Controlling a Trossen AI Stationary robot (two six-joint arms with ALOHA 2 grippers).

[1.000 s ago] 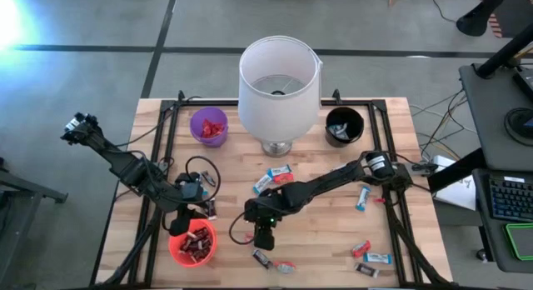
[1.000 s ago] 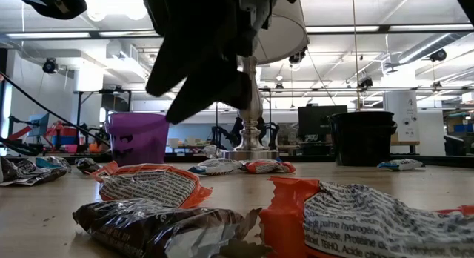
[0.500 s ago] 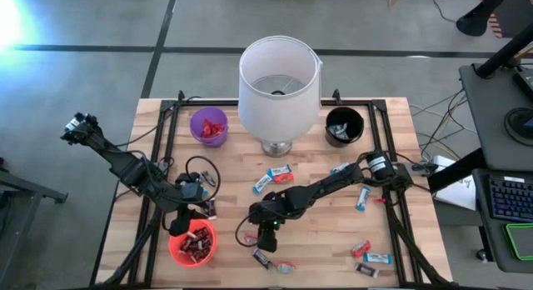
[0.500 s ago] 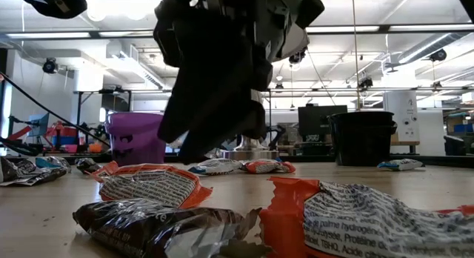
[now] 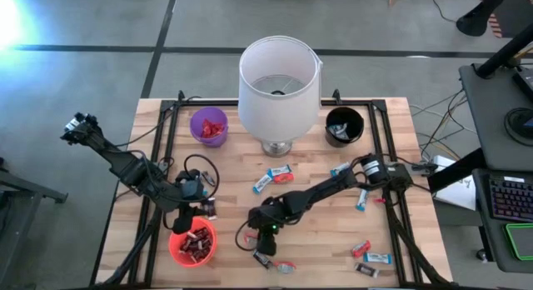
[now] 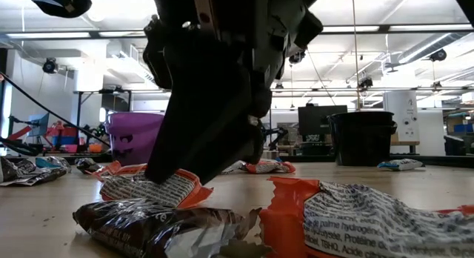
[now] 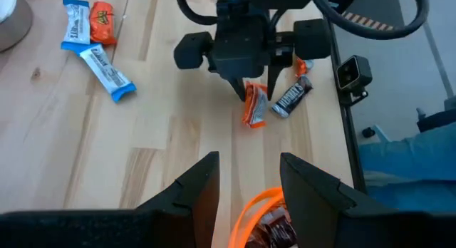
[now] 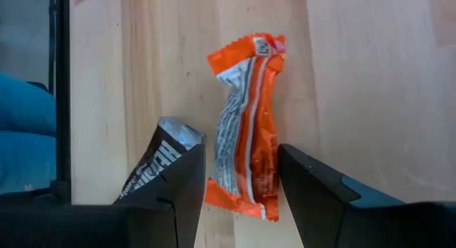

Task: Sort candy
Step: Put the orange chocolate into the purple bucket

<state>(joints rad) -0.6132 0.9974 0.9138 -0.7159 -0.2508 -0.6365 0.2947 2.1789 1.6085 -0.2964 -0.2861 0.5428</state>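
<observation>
I see the desk [image 5: 316,232] with a big white lamp [image 5: 279,82] at its far middle, a purple cup [image 5: 208,126] to the lamp's left, a black cup [image 5: 344,125] to its right, and a red cup [image 5: 192,243] near the front left holding several dark-wrapped bars.

The candy is scattered: small wrapped bars in shiny orange-red, light blue-and-white and dark brown. A blue-and-white pair with a red one [image 5: 272,177] lies in front of the lamp, another blue-and-white bar [image 5: 362,198] sits toward the right, and a few more [image 5: 371,258] lie at the front right corner. Right at the front edge an orange-red bar [image 8: 246,159] lies beside a dark brown bar [image 8: 158,162], the two nearly touching.

My right end effector [image 8: 235,198] is straight over that orange-red bar, fingers spread apart with the wrapper between them, not yet clamped. Compared with a second ago it has travelled toward the front edge and dropped low over the candy. My left end effector [image 7: 246,184] hangs over the red cup, fingers apart and holding nothing, unchanged.

The dark wrapper carries white lettering I can't make out; in the low view the orange-red wrapper's [image 6: 355,213] fine print is only partly legible.
</observation>
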